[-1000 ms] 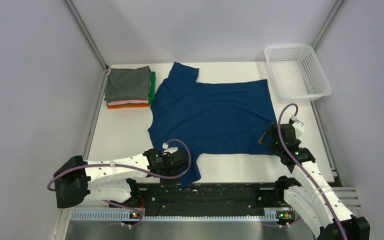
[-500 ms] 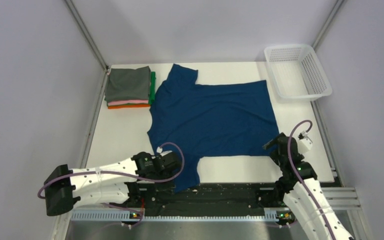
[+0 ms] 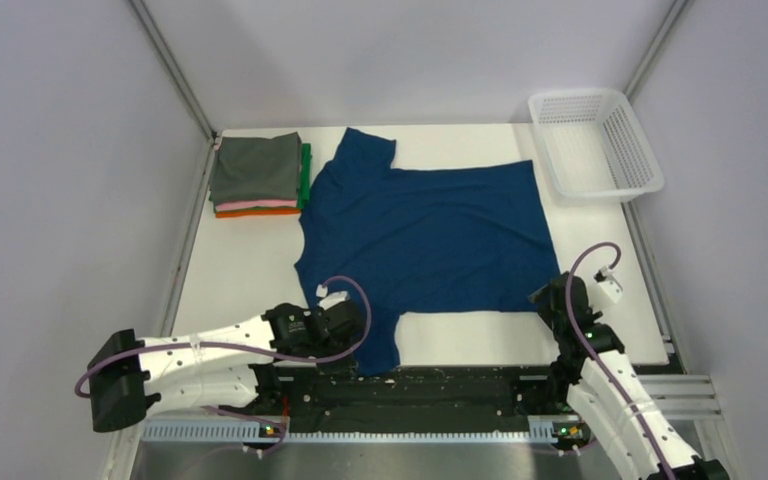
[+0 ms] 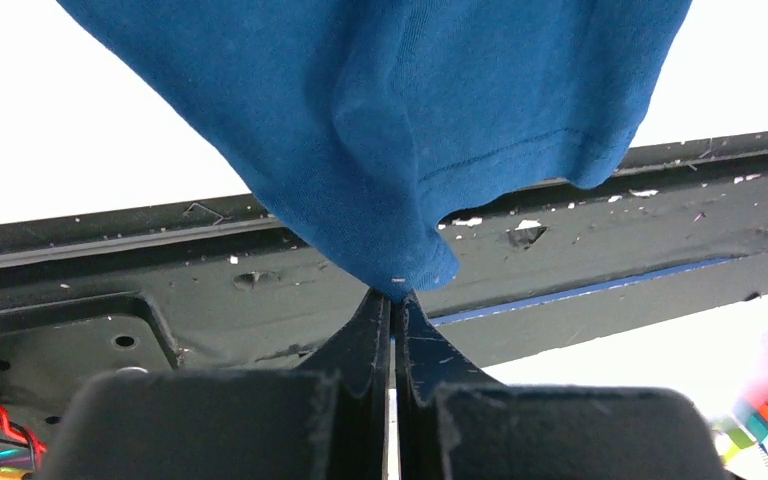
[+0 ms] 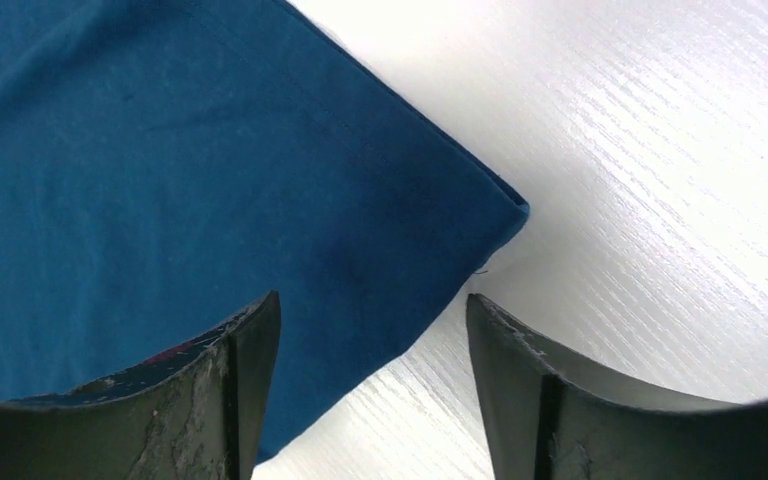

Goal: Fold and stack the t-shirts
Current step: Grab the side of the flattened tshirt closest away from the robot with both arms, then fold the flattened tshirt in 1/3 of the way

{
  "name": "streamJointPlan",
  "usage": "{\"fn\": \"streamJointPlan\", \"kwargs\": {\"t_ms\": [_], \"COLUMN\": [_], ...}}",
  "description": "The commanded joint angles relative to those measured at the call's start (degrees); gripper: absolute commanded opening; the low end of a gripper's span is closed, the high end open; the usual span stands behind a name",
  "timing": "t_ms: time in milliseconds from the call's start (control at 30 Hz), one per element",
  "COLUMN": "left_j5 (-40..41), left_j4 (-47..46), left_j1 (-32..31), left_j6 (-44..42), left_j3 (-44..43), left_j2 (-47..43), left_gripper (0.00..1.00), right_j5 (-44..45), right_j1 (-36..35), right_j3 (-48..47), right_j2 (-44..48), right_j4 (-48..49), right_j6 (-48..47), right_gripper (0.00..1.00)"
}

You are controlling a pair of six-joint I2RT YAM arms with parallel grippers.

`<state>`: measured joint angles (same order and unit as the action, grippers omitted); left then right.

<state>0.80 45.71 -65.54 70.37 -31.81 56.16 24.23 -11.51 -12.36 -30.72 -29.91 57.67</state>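
Since the navy shirt (image 3: pixel 430 235) lies spread flat across the white surface (image 3: pixel 240 265), collar to the left and hem to the right, each arm works one near corner. On the left arm (image 3: pixel 210 345) the jaws are pressed together on the near sleeve (image 4: pixel 440 150), pinching soft, draping knit with a stitched hem just above the black rail (image 4: pixel 210 280) at the surface's front edge. On the right arm (image 3: pixel 600 370) the jaws stand spread over the near hem corner (image 5: pixel 470 205), one above cloth, one above faintly grained white board, probably lined up to grip it for a fold. The folded stack (image 3: pixel 257 175), grey on top, sits far left, and a mesh basket (image 3: pixel 632 145) far right.
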Motion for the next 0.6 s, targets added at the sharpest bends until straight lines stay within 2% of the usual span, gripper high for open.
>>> {"fn": "streamJointPlan", "kwargs": {"t_ms": [0, 167, 333, 533, 567], "left_j5": [3.3, 2.4, 3.9, 4.1, 4.2], "left_j4": [-1.4, -1.0, -0.4, 0.0, 0.0], "left_j1": [-0.2, -0.2, -0.2, -0.2, -0.2], "left_j6": [0.0, 0.2, 1.1, 2.1, 2.2], "left_j3": [-1.9, -2.0, -0.9, 0.0, 0.0], "left_j2": [0.6, 0.3, -1.7, -3.0, -3.2], "left_gripper": [0.0, 0.0, 0.0, 0.0, 0.0], "right_j5": [1.2, 2.4, 2.7, 2.9, 2.8], "right_j1": [-0.6, -0.6, -0.6, -0.6, -0.6], "right_j3": [1.9, 1.8, 1.8, 1.3, 1.3], "right_j2": [-0.7, 0.4, 0.3, -2.0, -2.3], "right_j4": [1.9, 1.9, 3.7, 5.3, 5.7], "right_j6": [0.6, -0.7, -2.0, -2.4, -2.6], "right_gripper": [0.62, 0.25, 0.09, 0.07, 0.02]}}
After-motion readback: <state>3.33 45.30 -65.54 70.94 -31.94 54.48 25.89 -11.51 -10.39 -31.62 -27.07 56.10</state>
